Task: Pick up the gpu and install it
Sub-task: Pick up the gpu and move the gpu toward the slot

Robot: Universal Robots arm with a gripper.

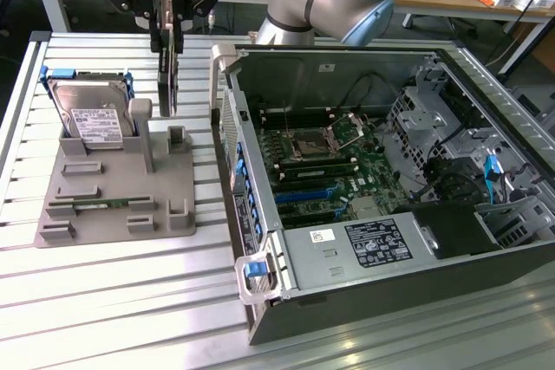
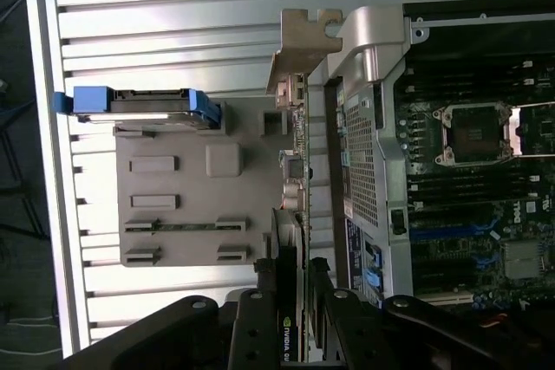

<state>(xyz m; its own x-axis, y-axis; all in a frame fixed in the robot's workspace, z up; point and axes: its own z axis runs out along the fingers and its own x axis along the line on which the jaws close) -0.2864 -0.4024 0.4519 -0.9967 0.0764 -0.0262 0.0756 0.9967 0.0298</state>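
The gpu [image 1: 167,71] is a thin dark card hanging upright and edge-on, lifted above the grey holder [image 1: 121,188]. My gripper [image 1: 166,28] is shut on its upper end. In the wrist view the gpu [image 2: 296,171] runs edge-on away from my gripper [image 2: 295,296], and its silver bracket [image 2: 299,41] is at the far end. The card hangs over the gap between the holder [image 2: 182,205] and the side wall of the open computer case [image 2: 368,127]. The motherboard [image 1: 321,162] lies exposed inside the case, with blue slots [image 1: 308,192] along its near part.
A silver hard drive in a blue frame [image 1: 91,114] stands in the holder's back corner. A narrow green memory stick [image 1: 100,205] lies in a slot of the holder. The case's power supply [image 1: 364,244] and drive cage [image 1: 503,188] fill its near and right parts.
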